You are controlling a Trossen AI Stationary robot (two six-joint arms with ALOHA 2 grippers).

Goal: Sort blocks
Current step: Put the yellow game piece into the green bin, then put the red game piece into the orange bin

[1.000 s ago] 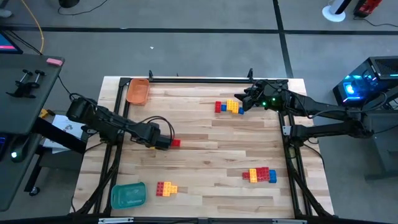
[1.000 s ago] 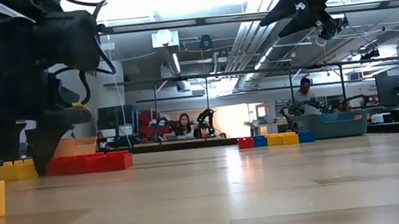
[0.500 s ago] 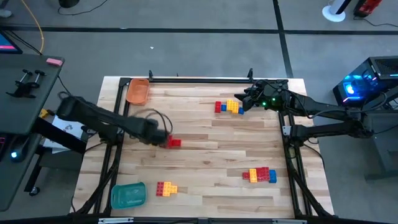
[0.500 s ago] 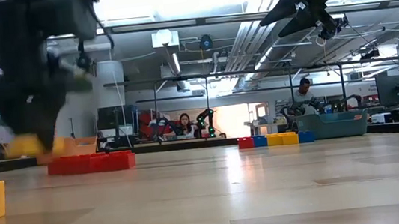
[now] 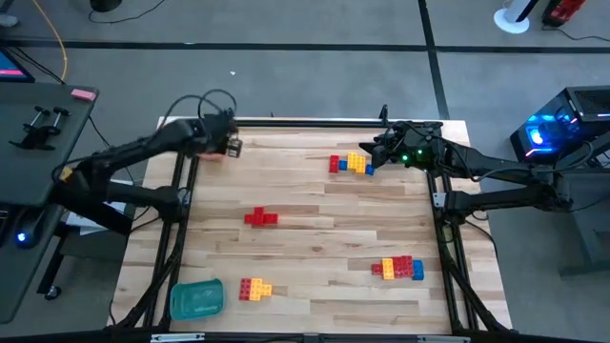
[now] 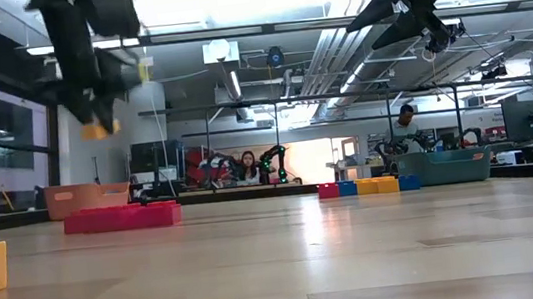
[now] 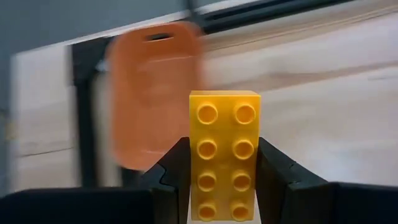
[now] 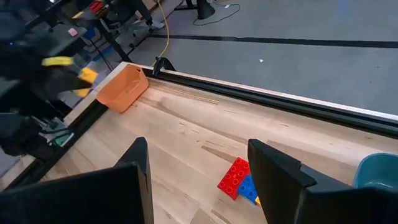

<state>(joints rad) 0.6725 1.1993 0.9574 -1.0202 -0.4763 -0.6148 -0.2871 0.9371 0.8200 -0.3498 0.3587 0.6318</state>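
Observation:
A yellow two-by-four studded block is in my left gripper, which is shut on it high over the far left corner, by the orange tray. The low view shows the yellow block well above the table. Red blocks lie flat mid-table. My right gripper hangs open and holds nothing above the mixed block cluster at the far right. My left gripper pinches the yellow block by its two long sides between its two fingers, at the end nearer the wrist. The fingers slant downward and lie along the block, whose far end sticks out past them. It is lifted clear, with the studs toward the wrist camera.
A teal tray sits at the near left, with a red and yellow cluster beside it. A mixed cluster lies near right. Black frame rails run along the table's edges.
My left gripper has taken hold of the yellow block next to the red blocks mid-table, lifted it clear and swung it up toward the far left corner, over the orange tray. The red blocks have stayed on the table.

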